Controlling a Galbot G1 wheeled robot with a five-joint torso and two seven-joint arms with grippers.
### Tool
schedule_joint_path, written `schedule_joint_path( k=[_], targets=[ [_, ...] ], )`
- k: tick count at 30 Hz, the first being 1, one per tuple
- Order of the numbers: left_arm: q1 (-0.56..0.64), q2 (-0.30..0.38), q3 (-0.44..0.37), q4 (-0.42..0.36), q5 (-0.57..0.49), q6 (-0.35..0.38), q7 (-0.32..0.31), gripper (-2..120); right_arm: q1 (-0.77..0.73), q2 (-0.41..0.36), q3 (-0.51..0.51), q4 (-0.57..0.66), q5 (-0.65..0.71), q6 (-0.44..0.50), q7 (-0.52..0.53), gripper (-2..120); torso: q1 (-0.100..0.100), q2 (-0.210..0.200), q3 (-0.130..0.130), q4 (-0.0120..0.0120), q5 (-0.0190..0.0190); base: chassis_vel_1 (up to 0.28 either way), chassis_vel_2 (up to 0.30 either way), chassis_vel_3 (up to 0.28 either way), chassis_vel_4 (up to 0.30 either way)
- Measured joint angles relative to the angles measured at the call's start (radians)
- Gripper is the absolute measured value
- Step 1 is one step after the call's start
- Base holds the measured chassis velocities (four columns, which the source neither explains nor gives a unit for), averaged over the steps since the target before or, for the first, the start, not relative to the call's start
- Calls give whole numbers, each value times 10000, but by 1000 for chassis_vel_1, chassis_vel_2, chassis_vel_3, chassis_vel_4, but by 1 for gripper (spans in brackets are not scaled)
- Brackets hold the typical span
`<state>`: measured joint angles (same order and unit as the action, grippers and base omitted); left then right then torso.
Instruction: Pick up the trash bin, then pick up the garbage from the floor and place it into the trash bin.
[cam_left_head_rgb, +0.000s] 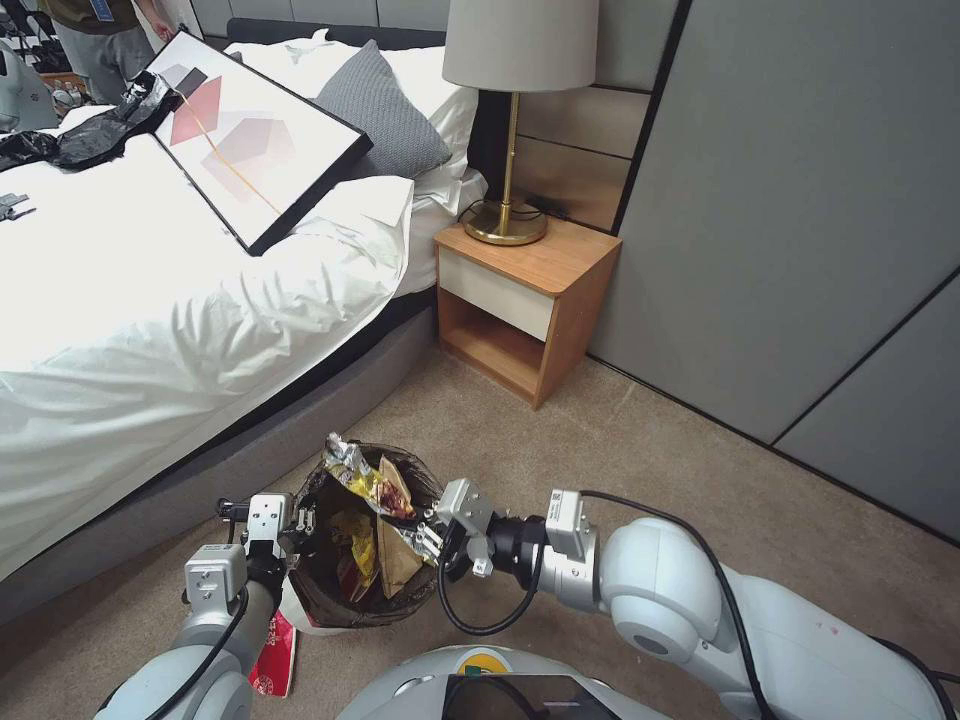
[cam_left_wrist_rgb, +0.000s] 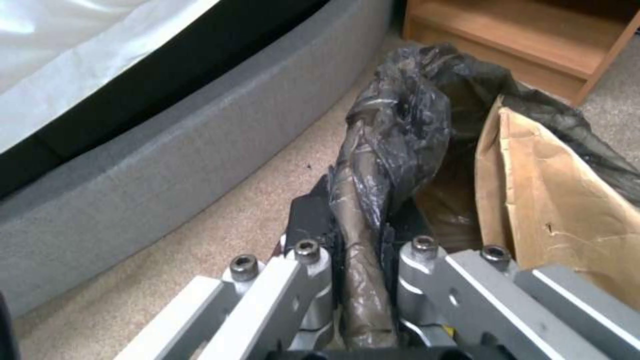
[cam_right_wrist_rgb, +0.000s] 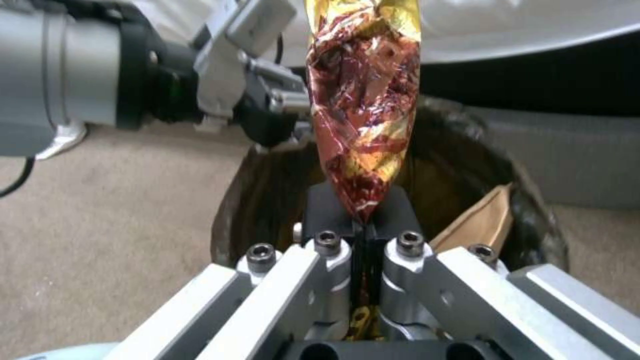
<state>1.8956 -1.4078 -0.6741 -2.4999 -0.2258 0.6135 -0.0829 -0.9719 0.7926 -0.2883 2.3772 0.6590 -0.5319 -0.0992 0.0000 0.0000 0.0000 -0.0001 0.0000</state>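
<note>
Right gripper (cam_right_wrist_rgb: 363, 225) was clamped on a crumpled red-and-gold wrapper (cam_right_wrist_rgb: 363, 110), pinching it by one end so its long axis ran straight out from the jaws and across the mouth of the bin (cam_right_wrist_rgb: 527, 215). From the head view I read the wrapper (cam_left_head_rgb: 365, 480) as lying over the rim on the bed side, with its far end poking past the liner, so I judged most of it was above the opening but not yet down inside. Left gripper (cam_left_wrist_rgb: 357, 280) was shut on the bin's rim, a fold of dark liner (cam_left_wrist_rgb: 393, 130) bunched between its jaws, holding the bin (cam_left_head_rgb: 305, 610) off the carpet in front of the robot. A brown bag (cam_left_wrist_rgb: 567, 200) stood inside against the wall, with other yellow litter beneath it. On the floor just under the bin lay a flat red packet (cam_left_head_rgb: 275, 655). Beyond were the bed (cam_left_head_rgb: 150, 300) to the left and the nightstand (cam_left_head_rgb: 525, 300) further back.
</note>
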Motion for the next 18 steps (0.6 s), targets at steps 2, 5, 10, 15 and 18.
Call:
schedule_joint_path(
  k=[2,5,10,15,18],
  targets=[
    [-17,-2,14,0,-2,2,3,7,-18,76,-140,-58,-47,-135,173,6,0,0,0,1,1,0,0,0,0],
    [-29,12,13,0,-11,5,5,7,-45,125,-332,-90,25,-198,482,17,0,0,0,1,0,0,0,0,0],
    [-43,22,9,0,-23,7,10,7,-72,235,-589,-187,103,-247,812,34,0,0,0,1,0,0,0,0,0],
    [-47,30,9,0,-29,12,14,7,-69,321,-649,-253,198,-272,979,52,0,0,0,1,0,0,0,0,0],
    [-56,27,16,0,-36,12,18,7,-72,376,-662,-251,641,-311,1394,61,0,0,0,1,0,0,0,0,0]
  ],
)
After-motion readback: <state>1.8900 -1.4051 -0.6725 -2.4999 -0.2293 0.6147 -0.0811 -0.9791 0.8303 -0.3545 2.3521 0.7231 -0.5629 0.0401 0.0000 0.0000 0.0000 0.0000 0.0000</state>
